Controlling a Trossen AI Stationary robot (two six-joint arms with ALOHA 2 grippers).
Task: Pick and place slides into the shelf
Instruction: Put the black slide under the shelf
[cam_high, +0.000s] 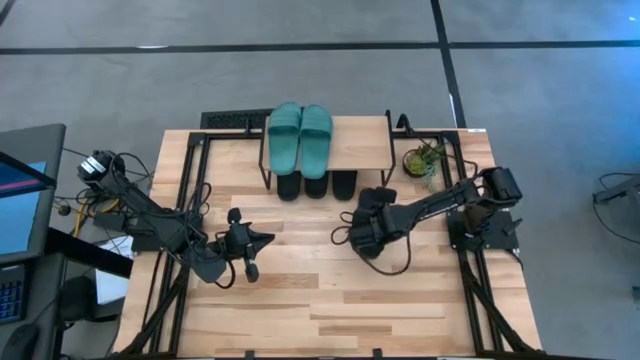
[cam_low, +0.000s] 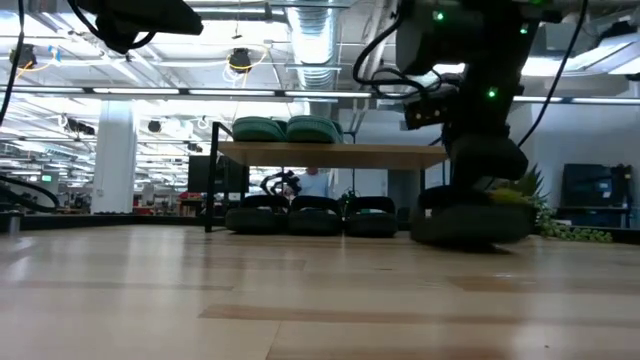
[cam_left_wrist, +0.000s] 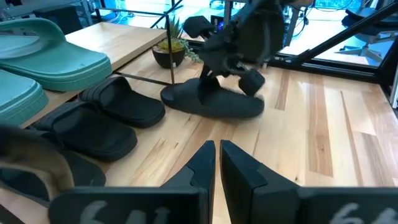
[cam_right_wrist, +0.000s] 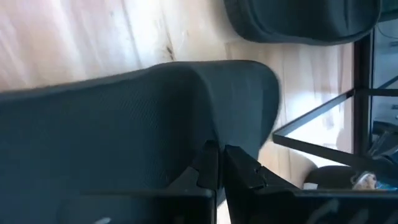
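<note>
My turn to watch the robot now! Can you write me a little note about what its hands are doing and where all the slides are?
Right gripper: shut on the strap of a black slide that is in front of the right end of the shelf.
Left gripper: shut, holding nothing, waiting over the table in front of the shelf.
Done: the teal pair lies on the shelf's top board; three black slides sit in a row underneath it.
Left: the black slide in the right gripper still has to go under the shelf. No other slide shows in these views.
</note>
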